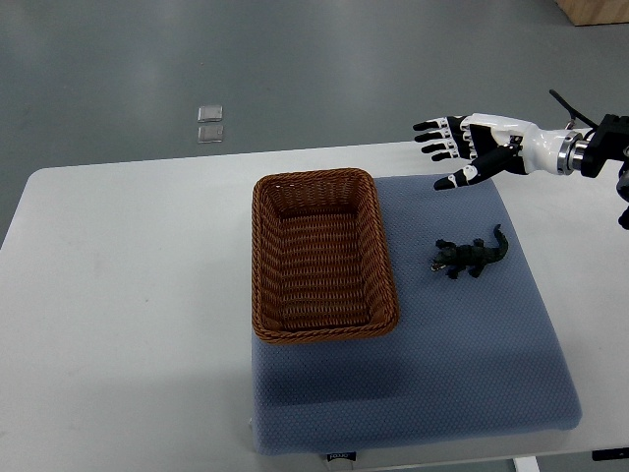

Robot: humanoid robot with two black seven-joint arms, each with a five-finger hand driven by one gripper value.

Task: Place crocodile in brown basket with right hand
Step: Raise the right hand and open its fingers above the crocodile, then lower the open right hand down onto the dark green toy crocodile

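— Dark green, the crocodile (470,258)? And where did it lie?

— Dark green to nearly black, yes. It lay on its belly just right of the brown basket (324,178), level with the middle of the basket's long side, apart from the wicker.

— Which way did it point?

— Snout toward the basket, tail away from it and slanted toward the basket's far end. So its long axis ran roughly crosswise to the basket's long side.

— And the right robot hand (474,146)?

— Off the basket's far right corner, out past the rim, fingers spread flat and grasping nothing. The crocodile lay on the near side of it, level with the basket's middle: near the hand but clearly apart. I'd judge the reach had to travel toward the basket's near end and down, with the fingers closing across the body.

— The left one?

— Out of sight. The right was the only hand near.

— What was underneath?

— A blue mat (442,393) under both basket and toy, stretching right of the basket and nearer than it. Beneath that was a white tabletop (128,295), showing left of the basket. Beyond its far end was grey floor (324,59) with two small square plates (210,123).
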